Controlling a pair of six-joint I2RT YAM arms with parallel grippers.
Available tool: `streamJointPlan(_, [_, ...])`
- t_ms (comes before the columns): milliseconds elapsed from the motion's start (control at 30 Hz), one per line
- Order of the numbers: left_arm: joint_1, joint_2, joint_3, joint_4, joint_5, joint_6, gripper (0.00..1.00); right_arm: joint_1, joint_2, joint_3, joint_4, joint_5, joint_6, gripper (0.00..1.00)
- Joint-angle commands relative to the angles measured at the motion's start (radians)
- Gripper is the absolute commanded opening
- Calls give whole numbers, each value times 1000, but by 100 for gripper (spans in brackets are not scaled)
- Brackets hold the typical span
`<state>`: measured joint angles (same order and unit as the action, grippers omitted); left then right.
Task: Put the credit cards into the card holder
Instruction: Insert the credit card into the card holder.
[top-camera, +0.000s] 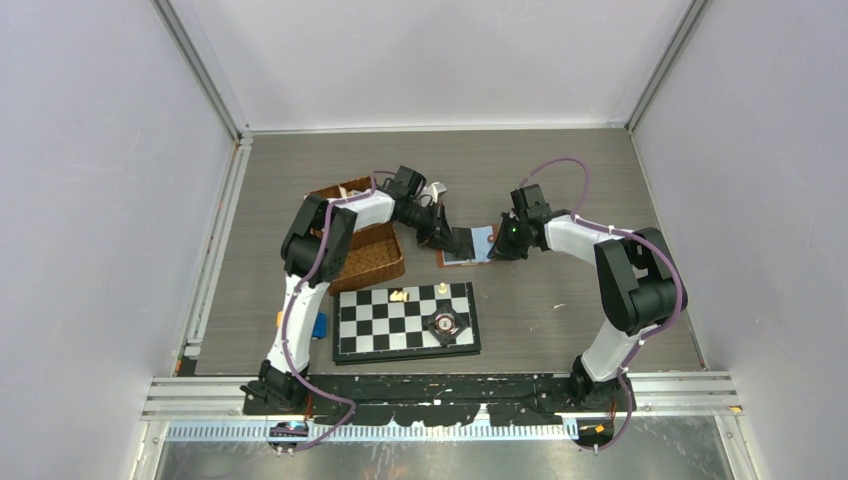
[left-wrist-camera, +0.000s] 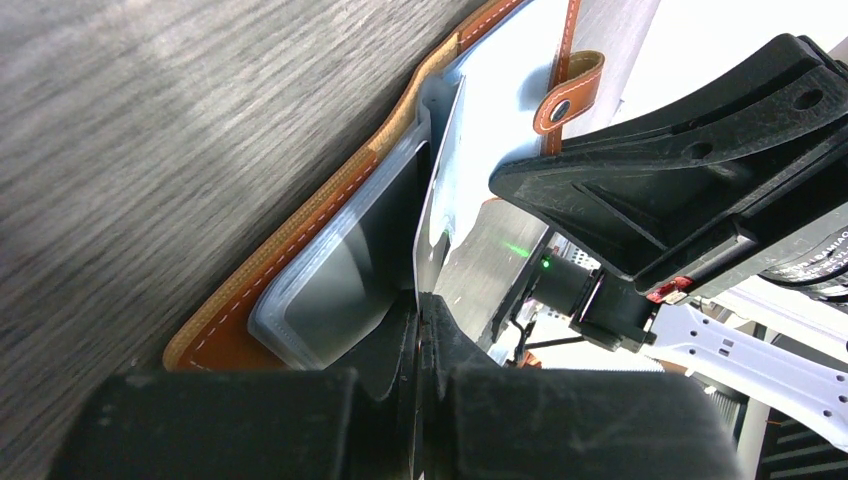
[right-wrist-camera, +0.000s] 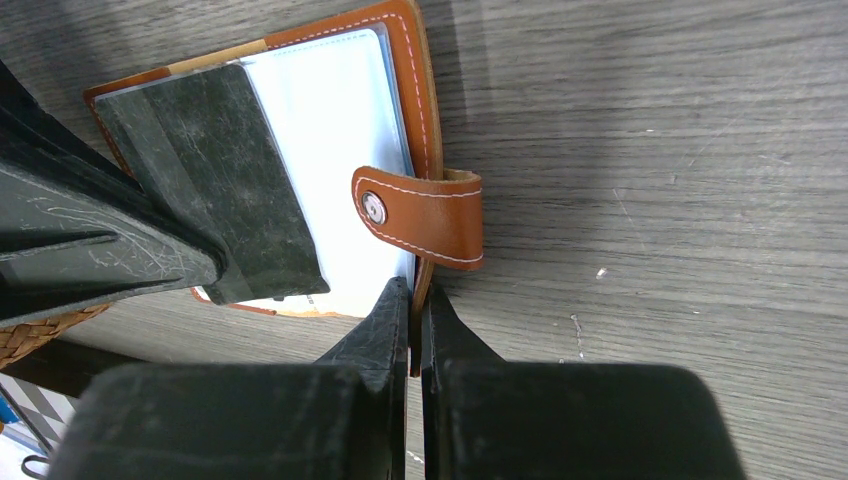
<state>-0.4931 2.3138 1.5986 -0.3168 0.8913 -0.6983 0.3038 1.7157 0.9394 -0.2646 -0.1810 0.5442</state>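
Note:
The tan-brown card holder (top-camera: 478, 240) lies open on the grey table between my two grippers. Its pale inside and snap-tab strap (right-wrist-camera: 430, 215) face up. My left gripper (top-camera: 447, 243) is shut on a thin dark credit card (left-wrist-camera: 432, 190). It holds the card edge-on against the clear sleeves of the card holder (left-wrist-camera: 300, 250), jaws (left-wrist-camera: 422, 305) pressed together on it. My right gripper (top-camera: 497, 250) is shut on the card holder's right leather edge (right-wrist-camera: 415, 290), just below the strap. No other credit cards show.
A brown wicker basket (top-camera: 365, 250) stands just left of the card holder, under the left arm. A chessboard (top-camera: 405, 320) with a few pieces lies in front. A small blue object (top-camera: 320, 325) sits left of the board.

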Motion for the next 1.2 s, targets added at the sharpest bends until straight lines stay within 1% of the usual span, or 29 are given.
streamJointPlan(0, [12, 18, -14, -57, -35, 33, 0, -3, 32, 15, -39, 78, -13, 1])
streamJointPlan(200, [11, 11, -16, -77, -43, 43, 0, -3, 26, 13, -39, 80, -10, 0])
streamJointPlan(633, [-1, 54, 13, -64, -43, 11, 0, -3, 20, 8, -23, 39, -6, 0])
streamJointPlan(1167, [-29, 59, 21, 15, -77, -47, 0, -3, 15, -1, -7, 11, 2, 1])
